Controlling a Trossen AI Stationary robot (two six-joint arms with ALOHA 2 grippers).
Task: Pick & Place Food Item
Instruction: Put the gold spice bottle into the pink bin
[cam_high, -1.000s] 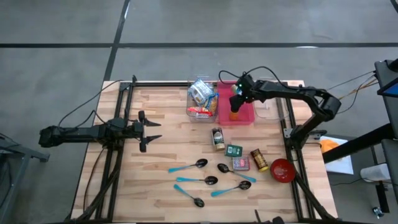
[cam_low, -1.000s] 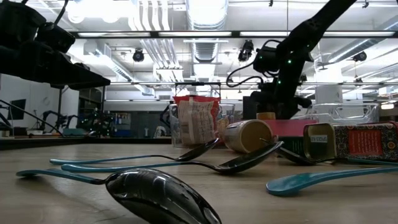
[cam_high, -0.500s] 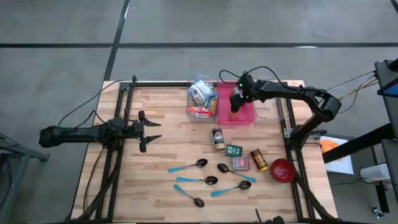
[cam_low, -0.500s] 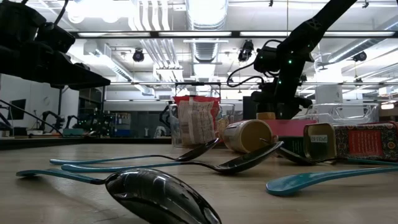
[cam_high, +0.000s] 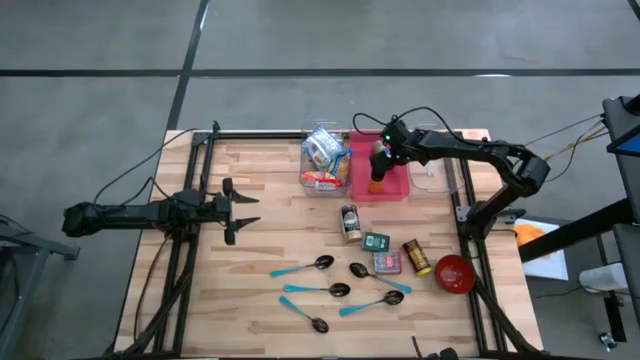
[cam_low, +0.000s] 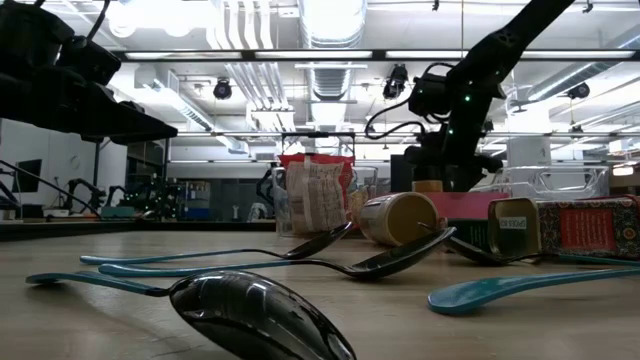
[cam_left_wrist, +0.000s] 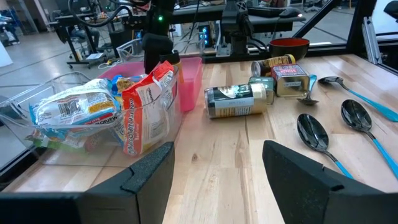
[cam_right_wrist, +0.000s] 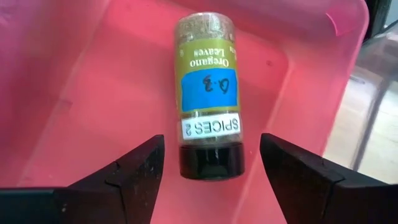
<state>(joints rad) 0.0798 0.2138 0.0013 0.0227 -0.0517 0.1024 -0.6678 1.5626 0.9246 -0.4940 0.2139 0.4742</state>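
Spice jar (cam_right_wrist: 205, 106) inside pink bin (cam_right_wrist: 74, 93); snack bags (cam_high: 322, 150) in clear bin (cam_high: 306, 166).

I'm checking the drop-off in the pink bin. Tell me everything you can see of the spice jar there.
The oregano spice jar is a small cylinder that looks like clear plastic, filled with greenish-brown flakes. It has a black cap, an olive label reading "Oregano Leaves", a blue sticker and a white strip marked "SPICES 2". It lies on its side on the floor of the pink bin, alone there. The right gripper hovers over its cap end, fingers open either side, not touching it.
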